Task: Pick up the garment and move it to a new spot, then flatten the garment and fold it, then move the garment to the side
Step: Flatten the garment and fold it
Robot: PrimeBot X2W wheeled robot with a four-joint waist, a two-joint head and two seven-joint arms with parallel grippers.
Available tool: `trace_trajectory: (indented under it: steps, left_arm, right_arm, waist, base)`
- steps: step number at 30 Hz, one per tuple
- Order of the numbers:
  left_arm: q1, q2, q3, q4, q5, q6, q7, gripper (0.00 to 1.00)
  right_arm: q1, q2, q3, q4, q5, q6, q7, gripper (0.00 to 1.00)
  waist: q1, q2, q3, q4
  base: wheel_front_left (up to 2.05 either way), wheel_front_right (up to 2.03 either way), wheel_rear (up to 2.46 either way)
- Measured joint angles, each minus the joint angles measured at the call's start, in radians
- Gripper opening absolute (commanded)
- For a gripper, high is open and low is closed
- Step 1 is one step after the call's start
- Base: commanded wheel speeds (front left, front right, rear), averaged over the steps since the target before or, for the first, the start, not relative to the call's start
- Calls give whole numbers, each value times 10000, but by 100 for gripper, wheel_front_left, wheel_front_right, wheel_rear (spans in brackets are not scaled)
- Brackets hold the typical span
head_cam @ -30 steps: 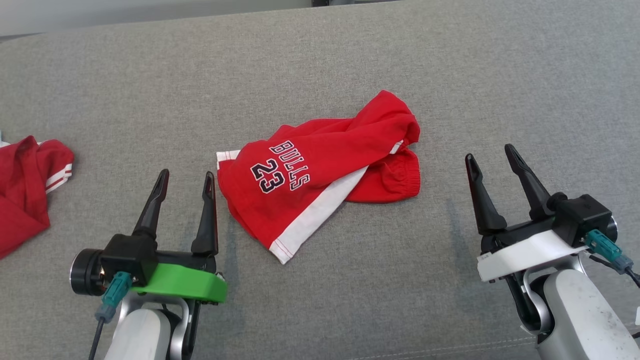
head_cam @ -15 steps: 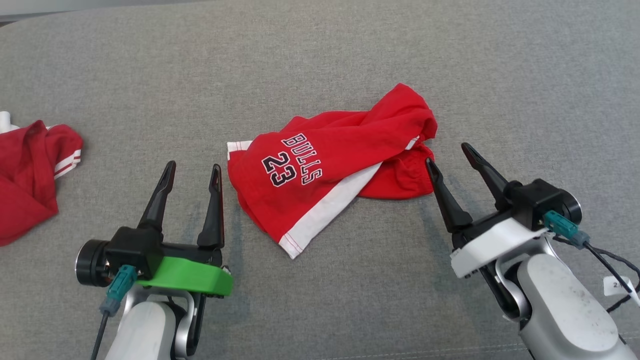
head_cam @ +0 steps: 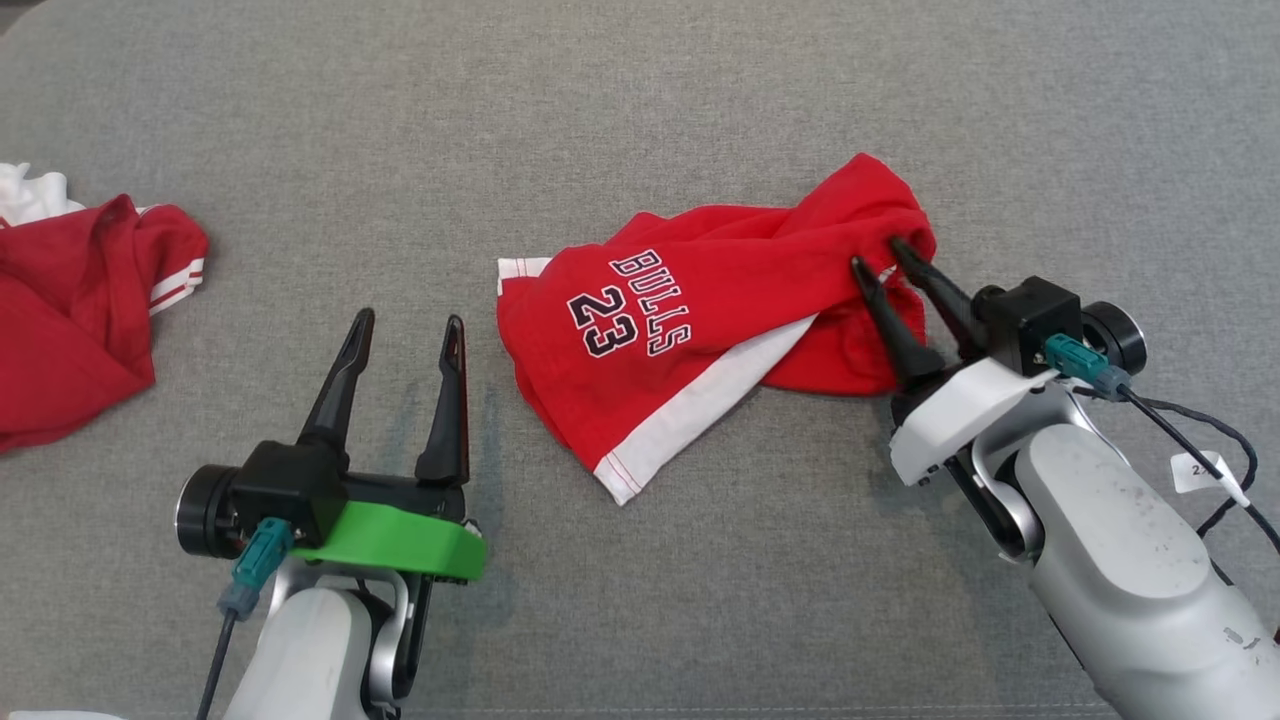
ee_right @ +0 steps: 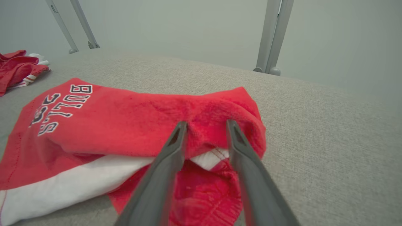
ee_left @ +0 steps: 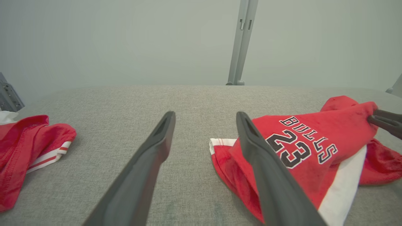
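Observation:
A crumpled red garment (head_cam: 700,310) with white trim and "BULLS 23" print lies mid-surface on the grey cushion (head_cam: 640,100). It also appears in the left wrist view (ee_left: 314,141) and the right wrist view (ee_right: 125,125). My right gripper (head_cam: 877,254) has its fingers closed in on a raised fold at the garment's right end, with red fabric bunched between them (ee_right: 206,123). My left gripper (head_cam: 410,320) stands open just left of the garment, holding nothing, and its fingers (ee_left: 205,114) straddle bare cushion.
A second red garment with white stripes (head_cam: 70,300) is heaped at the far left edge. Grey metal posts (ee_right: 271,34) stand behind the cushion. Bare grey surface stretches in front of and behind the garment.
My right gripper moved forward and left onto the garment's right end and narrowed its fingers on a fold. The head camera shifted, sliding the scene rightward. The left gripper stays open.

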Motion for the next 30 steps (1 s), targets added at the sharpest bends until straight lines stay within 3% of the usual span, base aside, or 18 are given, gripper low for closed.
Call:
trace_trajectory:
  steps: [17,28,29,30]
  left_arm:
    - [-279,-173,-138,174,-8,-61,-132,100]
    - [-768,-502,-405,433,-2,-263,-165,100]
    - [-773,-523,-403,433,-2,-265,-165,100]
    - [-773,-539,-399,433,-2,-265,-165,100]
  right_arm:
    - [-1546,-472,27,-581,230,0,-48,0]
    - [-3001,-617,1258,1952,1193,0,453,0]
    - [-3056,-612,1317,2136,1275,0,376,27]
    - [-3107,-589,1363,2272,1365,0,263,62]
  waist:
    - [-1,0,178,240]
    - [0,0,683,1012]
    - [0,0,727,1053]
    - [0,0,770,1082]
  base:
    - [0,0,0]
    - [0,0,0]
    - [0,0,0]
    - [0,0,0]
